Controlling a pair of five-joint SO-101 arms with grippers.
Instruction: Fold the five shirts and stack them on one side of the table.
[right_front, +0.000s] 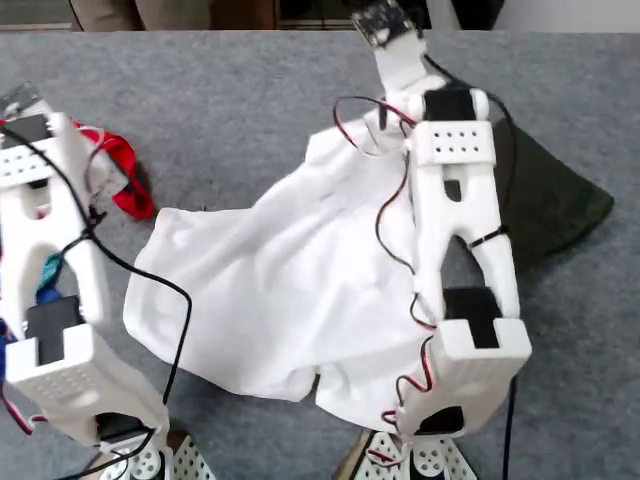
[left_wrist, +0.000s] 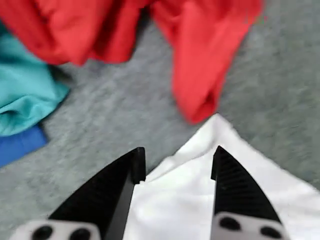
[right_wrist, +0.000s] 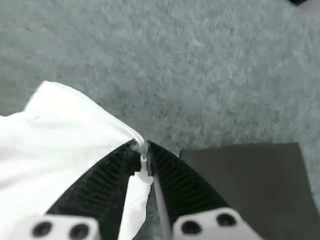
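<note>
- Our right pincer (right_wrist: 145, 159) is clamped on a thin edge of the white shirt (right_front: 290, 290), crumpled at the middle of the surface (right_front: 250, 100).
- Our left pincer (left_wrist: 179, 150) gapes wide, empty, above its corner.
- We fear that slim pinch slipping, or the red shirt (left_wrist: 200, 60) nearby snagging.

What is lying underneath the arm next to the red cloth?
Beneath the left arm lie a red shirt, teal cloth and blue cloth. The arm covers most of them, so how they overlap is hidden.
</note>
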